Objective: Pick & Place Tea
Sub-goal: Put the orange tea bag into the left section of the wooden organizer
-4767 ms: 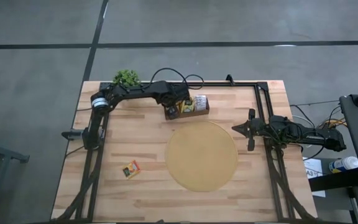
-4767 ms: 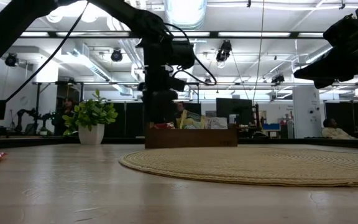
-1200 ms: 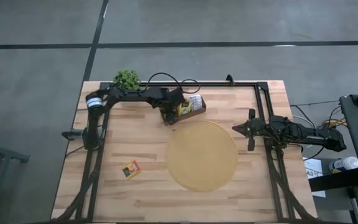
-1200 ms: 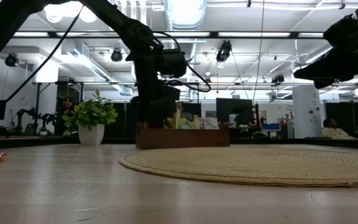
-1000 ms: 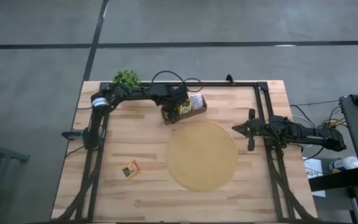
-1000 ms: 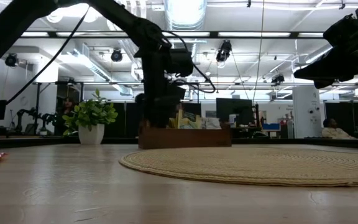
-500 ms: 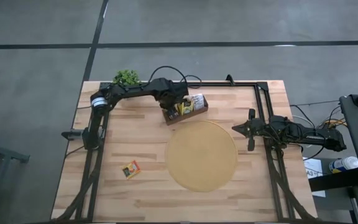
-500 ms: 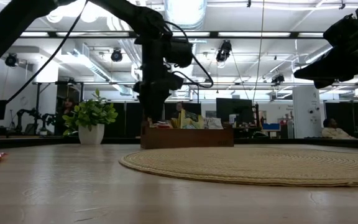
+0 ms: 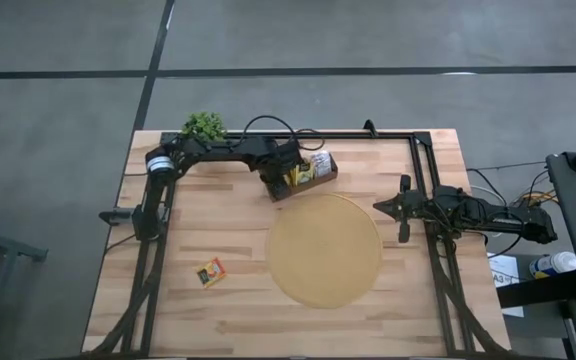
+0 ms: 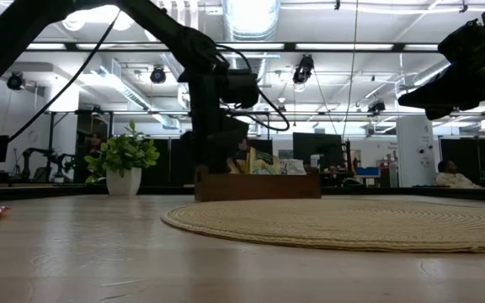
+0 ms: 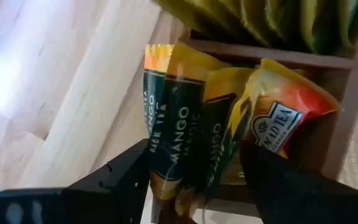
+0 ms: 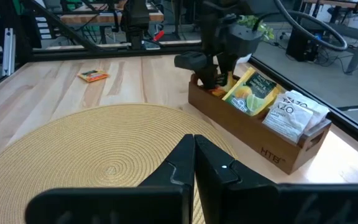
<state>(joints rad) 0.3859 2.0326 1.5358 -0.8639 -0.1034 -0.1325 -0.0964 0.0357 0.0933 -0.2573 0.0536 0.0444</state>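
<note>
The left gripper (image 11: 194, 165), jaws wide, apparently straddles mango sachets (image 11: 188, 140) in the tray (image 9: 303, 187) near the table's far edge, nothing lifted yet; the right gripper (image 9: 404, 209) waits shut.

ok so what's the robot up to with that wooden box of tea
The left gripper is down in the end slot of the brown wooden tray, its open fingers straddling yellow-green mango tea sachets. One orange-red sachet lies alone on the table. The right gripper waits shut beside the round tan mat.
</note>
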